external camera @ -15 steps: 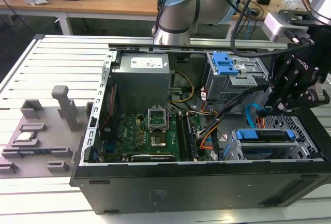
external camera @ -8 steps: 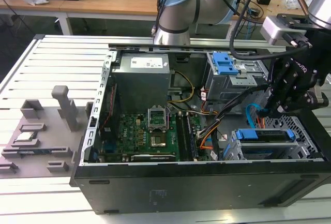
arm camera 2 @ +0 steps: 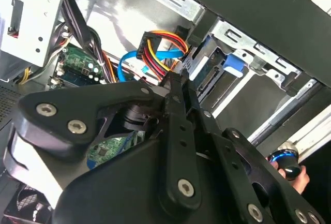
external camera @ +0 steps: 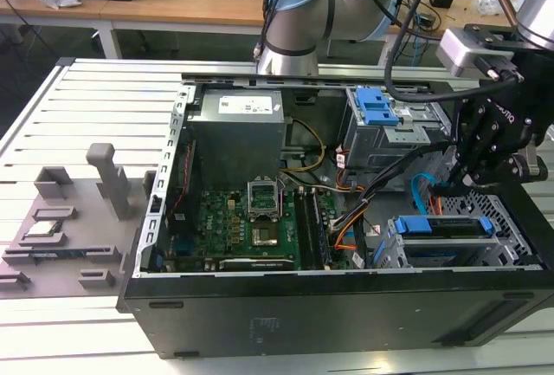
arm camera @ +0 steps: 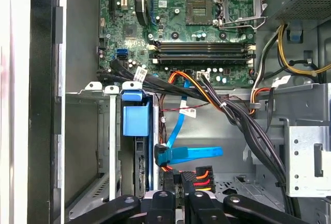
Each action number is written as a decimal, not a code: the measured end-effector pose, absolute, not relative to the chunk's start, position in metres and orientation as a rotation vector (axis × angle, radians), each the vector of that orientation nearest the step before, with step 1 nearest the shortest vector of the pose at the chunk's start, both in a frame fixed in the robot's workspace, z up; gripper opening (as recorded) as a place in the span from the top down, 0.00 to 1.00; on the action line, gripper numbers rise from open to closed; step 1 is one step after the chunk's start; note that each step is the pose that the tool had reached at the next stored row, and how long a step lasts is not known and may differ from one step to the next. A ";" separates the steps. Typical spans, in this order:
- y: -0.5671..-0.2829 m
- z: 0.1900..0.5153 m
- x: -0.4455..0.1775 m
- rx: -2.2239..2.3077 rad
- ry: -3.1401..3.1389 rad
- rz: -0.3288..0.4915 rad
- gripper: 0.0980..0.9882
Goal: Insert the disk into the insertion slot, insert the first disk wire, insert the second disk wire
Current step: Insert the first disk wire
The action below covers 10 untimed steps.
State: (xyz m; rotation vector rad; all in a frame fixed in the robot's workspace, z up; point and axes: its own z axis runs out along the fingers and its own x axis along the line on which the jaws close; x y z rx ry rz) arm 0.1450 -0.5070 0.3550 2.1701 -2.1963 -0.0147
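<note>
The disk [external camera: 441, 252], silver in a blue carrier [external camera: 437, 226], sits inside the insertion slot [external camera: 511, 228], the low perforated cage at the case's front corner on the exterior view's right. In the first wrist view the carrier's blue tab [arm camera: 135, 118] stands at the slot rail [arm camera: 111, 146]. My gripper [external camera: 450, 180] [arm camera: 182, 180] [arm camera 2: 177, 78] hangs just behind the disk. It is shut on the black plug of the first disk wire [arm camera: 200, 174] [arm camera 2: 155, 43], the orange, red and black bundle. The second disk wire [arm camera: 181, 125] [external camera: 420, 189] loops beside it, its plug [arm camera: 162, 157] close to the disk's rear edge.
The taller grey cage with blue latches [external camera: 381, 124] stands behind the gripper. Black cable bundles [arm camera: 243, 125] cross between it and the motherboard [external camera: 251, 219]. The power supply [external camera: 238, 124] fills the far corner. A grey fixture plate [external camera: 61, 228] lies outside the case. A hand [arm camera 2: 297, 175] shows past the case wall.
</note>
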 end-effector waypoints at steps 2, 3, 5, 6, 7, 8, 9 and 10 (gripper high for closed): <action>-0.517 0.355 0.145 2.169 -2.196 -0.013 0.92; -0.522 0.354 0.145 2.168 -2.195 -0.011 0.92; -0.528 0.352 0.146 2.168 -2.195 -0.010 0.92; -0.528 0.351 0.147 2.168 -2.194 -0.010 0.92; -0.528 0.350 0.149 2.167 -2.194 -0.009 0.92; -0.528 0.348 0.150 2.167 -2.194 -0.010 0.92; -0.528 0.347 0.150 2.167 -2.194 -0.010 0.92; -0.528 0.346 0.151 2.167 -2.194 -0.010 0.92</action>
